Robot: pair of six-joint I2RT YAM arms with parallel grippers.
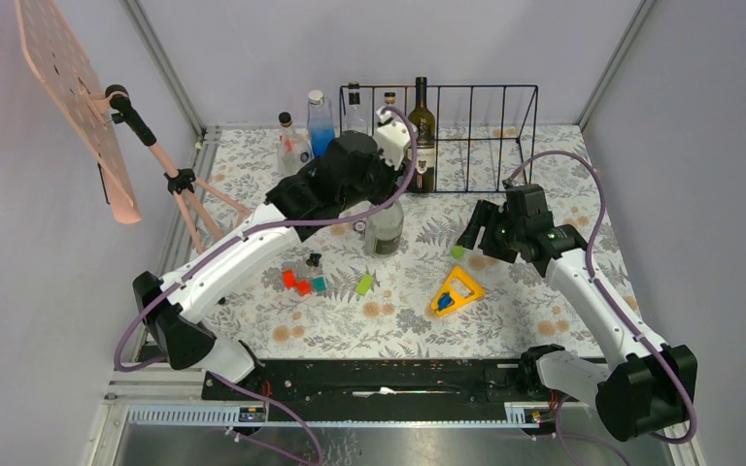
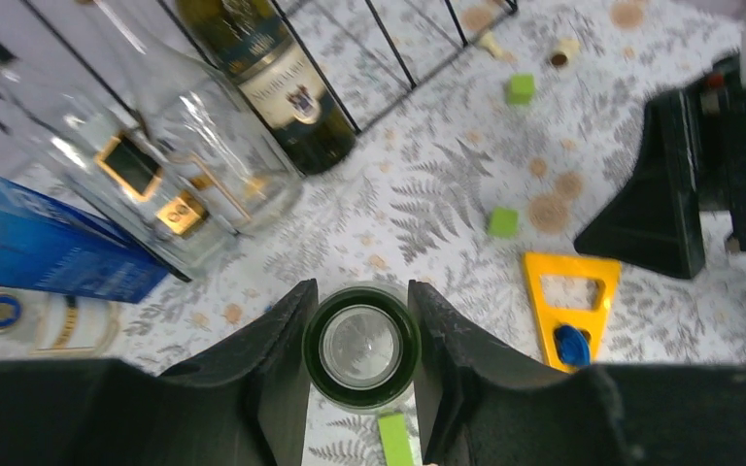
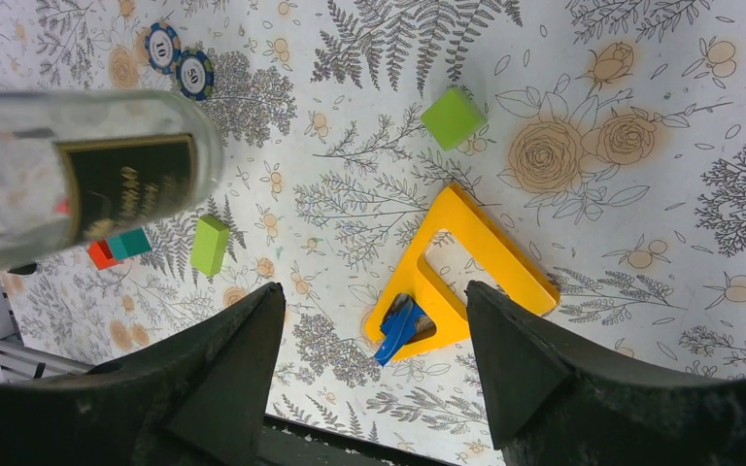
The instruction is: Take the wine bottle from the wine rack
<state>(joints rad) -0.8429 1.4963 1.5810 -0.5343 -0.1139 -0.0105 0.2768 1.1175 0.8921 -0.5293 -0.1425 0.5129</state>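
The left gripper [image 2: 361, 316] is clenched on the mouth of a clear bottle [image 1: 386, 233] held above the counter [image 1: 525, 311] just before the wine rack [image 1: 481, 136]. A dark wine bottle [image 1: 422, 136] stands toward the rack's left end. The right gripper [image 3: 374, 303] hangs released over open counter.

Two white robot arms with black joints, seen from above. The left arm [image 1: 243, 248] rises from its base at the lower left and stretches diagonally up and right towards the middle. Its black wrist is bent over so that the left gripper [image 2: 361, 342] points down at a slant. Its two black fingers [image 2: 282, 359] are closed on the neck of a bottle [image 1: 386, 231], one on each side of the mouth. The right arm [image 1: 593, 291] rises from its base at the lower right and leans up and left. The right gripper [image 3: 374, 325] tilts downward with its jaws spread apart, and nothing is between them.
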